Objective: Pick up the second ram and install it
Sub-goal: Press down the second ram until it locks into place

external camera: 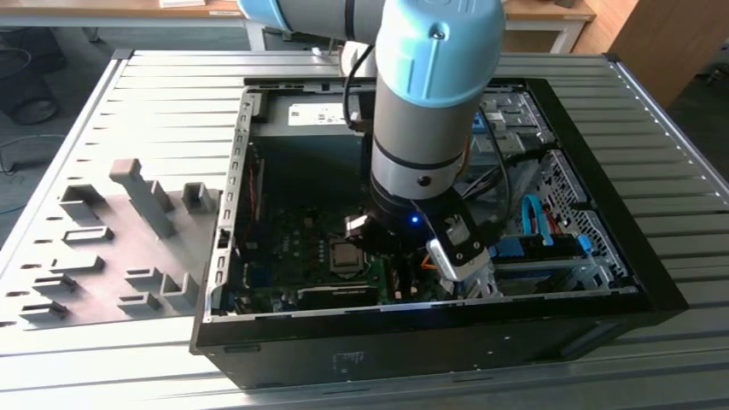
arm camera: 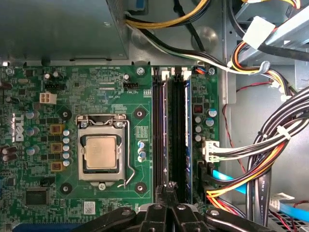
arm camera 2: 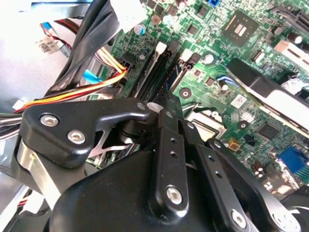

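One open computer case [external camera: 638, 282], one motherboard [arm camera: 96, 87], one processor [arm camera: 100, 153] and one grey slotted holder [external camera: 108, 248] can be counted.

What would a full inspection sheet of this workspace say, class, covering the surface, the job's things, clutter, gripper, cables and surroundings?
Surface: ribbed metal table carrying an open computer case.
Job's things: memory slots beside the processor socket; the second ram cannot be picked out edge-on.
Clutter: grey slotted holder on the table, at the exterior view's left of the case.
Gripper: gripper low over one end of the memory slots.
Cables: bundled black, yellow and orange wires and a blue flat cable beside the board.
Surroundings: wooden desks behind the table.
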Motion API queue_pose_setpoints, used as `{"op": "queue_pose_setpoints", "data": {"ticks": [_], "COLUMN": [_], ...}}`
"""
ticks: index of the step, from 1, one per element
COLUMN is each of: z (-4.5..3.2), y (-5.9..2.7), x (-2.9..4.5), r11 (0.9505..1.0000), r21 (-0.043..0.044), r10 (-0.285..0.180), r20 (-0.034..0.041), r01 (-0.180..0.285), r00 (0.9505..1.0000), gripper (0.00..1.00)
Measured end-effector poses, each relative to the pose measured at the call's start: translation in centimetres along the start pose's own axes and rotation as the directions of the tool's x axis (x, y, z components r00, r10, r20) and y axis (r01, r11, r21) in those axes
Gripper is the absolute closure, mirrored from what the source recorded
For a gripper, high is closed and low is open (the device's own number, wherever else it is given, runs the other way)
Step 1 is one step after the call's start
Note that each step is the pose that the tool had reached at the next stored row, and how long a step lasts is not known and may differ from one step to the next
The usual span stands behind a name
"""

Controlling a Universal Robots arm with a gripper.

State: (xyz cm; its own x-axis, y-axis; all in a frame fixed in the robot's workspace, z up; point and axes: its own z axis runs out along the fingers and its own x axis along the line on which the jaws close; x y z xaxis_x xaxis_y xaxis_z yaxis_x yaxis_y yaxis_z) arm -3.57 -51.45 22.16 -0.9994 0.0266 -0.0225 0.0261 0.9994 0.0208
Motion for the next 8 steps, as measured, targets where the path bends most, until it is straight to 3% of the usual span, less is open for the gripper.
{"op": "queue_pose_setpoints", "data": {"ticks": [8], "z": [0.52], "y": [-0.09], "x": [0.01], "r11": [1.0], "r21": [0.0012], "r10": [0.0], "r20": [-0.0006], "r01": [0.0], "r00": [1.0], "gripper": [0.89]}}
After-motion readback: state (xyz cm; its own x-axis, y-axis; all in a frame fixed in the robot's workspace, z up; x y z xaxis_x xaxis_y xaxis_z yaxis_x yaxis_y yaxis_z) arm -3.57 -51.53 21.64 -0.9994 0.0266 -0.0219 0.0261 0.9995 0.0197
